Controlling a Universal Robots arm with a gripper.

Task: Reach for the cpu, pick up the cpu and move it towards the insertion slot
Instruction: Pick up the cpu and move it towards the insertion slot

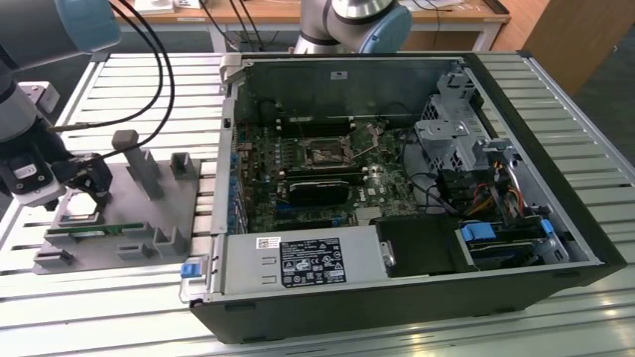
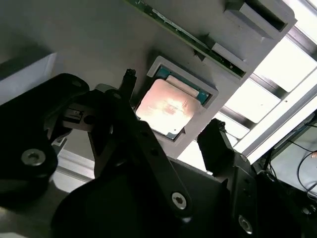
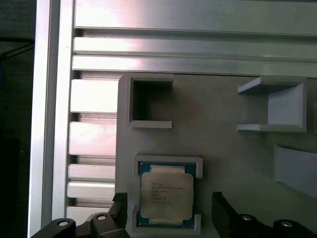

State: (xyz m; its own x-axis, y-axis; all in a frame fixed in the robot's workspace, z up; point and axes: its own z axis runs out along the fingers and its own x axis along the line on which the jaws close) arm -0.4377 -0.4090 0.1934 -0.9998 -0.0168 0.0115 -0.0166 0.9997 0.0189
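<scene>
Item 1, tray (image 1: 139,219): lying on the slatted table (image 1: 119,312) at the exterior view's left, just beside the open case (image 1: 397,297).
Item 2, memory stick (image 1: 94,230): lying along the tray's near edge.
Item 3, cpu (image 3: 166,194): sitting flat in its square nest on the tray, just beyond the stick, shiny top facing up.
Item 4, your gripper (image 1: 88,182): hanging over the cpu, fingers (image 3: 220,208) spread wide, straddling the nest in both wrist views, gripping nothing.
Item 5, slot (image 1: 326,154): sitting inside the case, farther back, well apart towards the exterior view's right.
</scene>
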